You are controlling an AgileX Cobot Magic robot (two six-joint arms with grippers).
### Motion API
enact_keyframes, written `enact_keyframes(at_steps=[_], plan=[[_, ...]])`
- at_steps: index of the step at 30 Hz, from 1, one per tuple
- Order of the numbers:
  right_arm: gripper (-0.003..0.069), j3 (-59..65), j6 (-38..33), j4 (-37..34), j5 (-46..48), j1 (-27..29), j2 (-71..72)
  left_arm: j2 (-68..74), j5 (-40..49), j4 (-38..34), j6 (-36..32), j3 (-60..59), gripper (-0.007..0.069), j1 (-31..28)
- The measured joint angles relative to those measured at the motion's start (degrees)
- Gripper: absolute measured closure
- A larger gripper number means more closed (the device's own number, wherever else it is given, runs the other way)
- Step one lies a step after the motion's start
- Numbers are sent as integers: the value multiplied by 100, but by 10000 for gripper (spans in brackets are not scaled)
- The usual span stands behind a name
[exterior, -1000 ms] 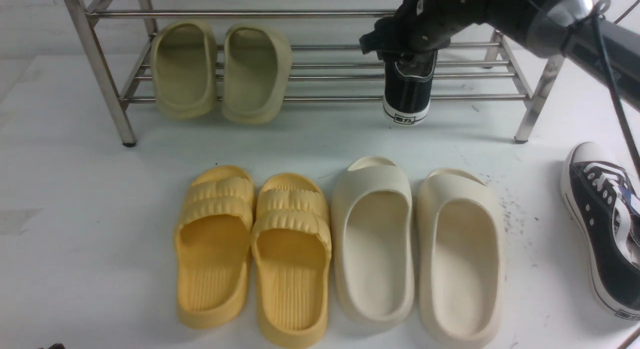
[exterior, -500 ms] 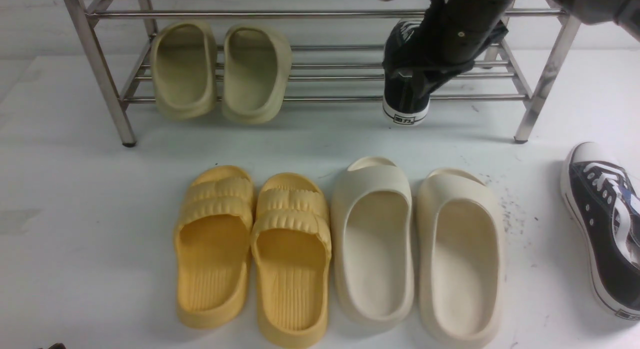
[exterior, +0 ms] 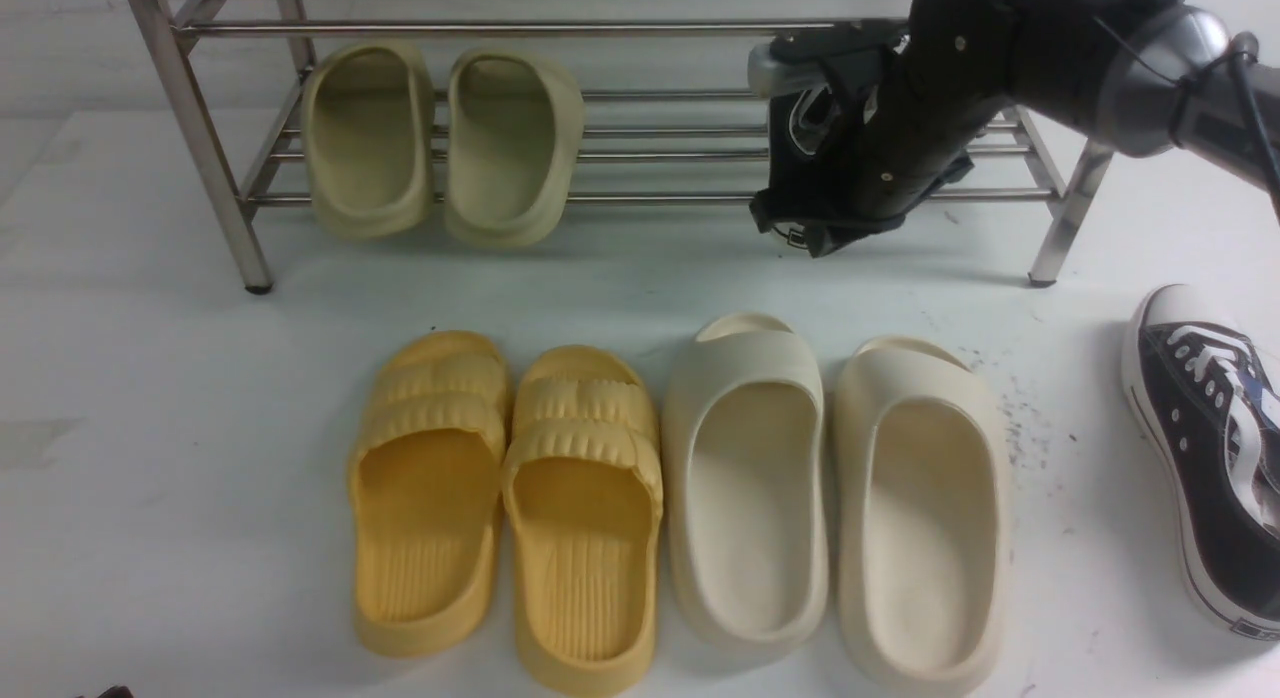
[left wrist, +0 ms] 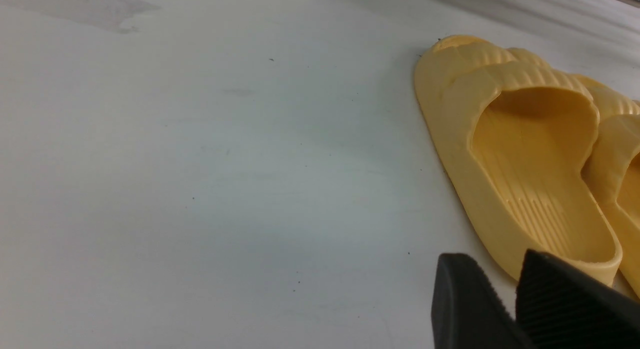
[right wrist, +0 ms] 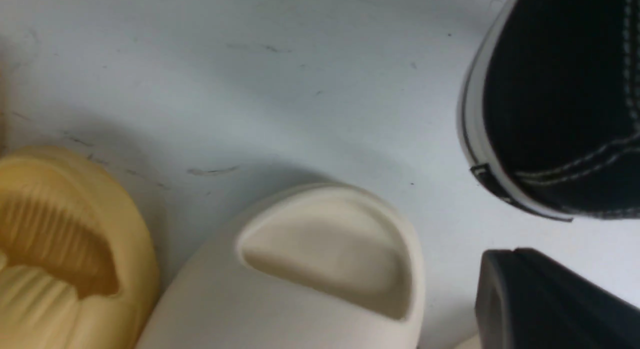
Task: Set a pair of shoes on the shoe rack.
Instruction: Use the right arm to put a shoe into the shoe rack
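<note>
One black sneaker (exterior: 790,163) lies on the lower bars of the steel shoe rack (exterior: 650,156), mostly hidden behind my right arm. Its white-soled heel (right wrist: 555,104) shows in the right wrist view, apart from my right gripper (right wrist: 500,259). That gripper (exterior: 812,236) hangs just in front of the rack, its jaws shut on nothing. The other sneaker (exterior: 1210,458) lies on the table at the far right, toe towards the rack. My left gripper (left wrist: 492,269) is low over the table beside a yellow slipper (left wrist: 525,154), open a little and empty.
Two olive slides (exterior: 365,138) (exterior: 510,138) rest on the rack's lower tier at the left. On the table in front lie two yellow ribbed slippers (exterior: 430,498) and two cream slides (exterior: 745,478) (exterior: 925,518). The rack's right front leg (exterior: 1075,198) stands near my right arm.
My right gripper was open over the sneaker on the rack; it closed its jaws and dropped down in front of the sneaker's heel. The sneaker stayed on the bars.
</note>
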State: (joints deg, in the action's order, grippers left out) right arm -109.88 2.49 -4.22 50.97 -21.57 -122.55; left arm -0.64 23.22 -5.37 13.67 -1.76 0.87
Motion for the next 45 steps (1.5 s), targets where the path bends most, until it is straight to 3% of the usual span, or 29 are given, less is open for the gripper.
enact_keyframes(at_steps=[7,12,17,25,45], plan=[[622,6,60,-22,-199,285,-100,0,0,0,0,0,438,0],[622,2,23,-511,446,232,-100,0,0,0,0,0,429,0],[621,2,-63,-748,-116,43,-163,0,0,0,0,0,426,0],[620,7,-10,-748,-714,86,-378,0,0,0,0,0,420,0],[620,7,30,-284,-681,164,-345,0,0,0,0,0,407,0]])
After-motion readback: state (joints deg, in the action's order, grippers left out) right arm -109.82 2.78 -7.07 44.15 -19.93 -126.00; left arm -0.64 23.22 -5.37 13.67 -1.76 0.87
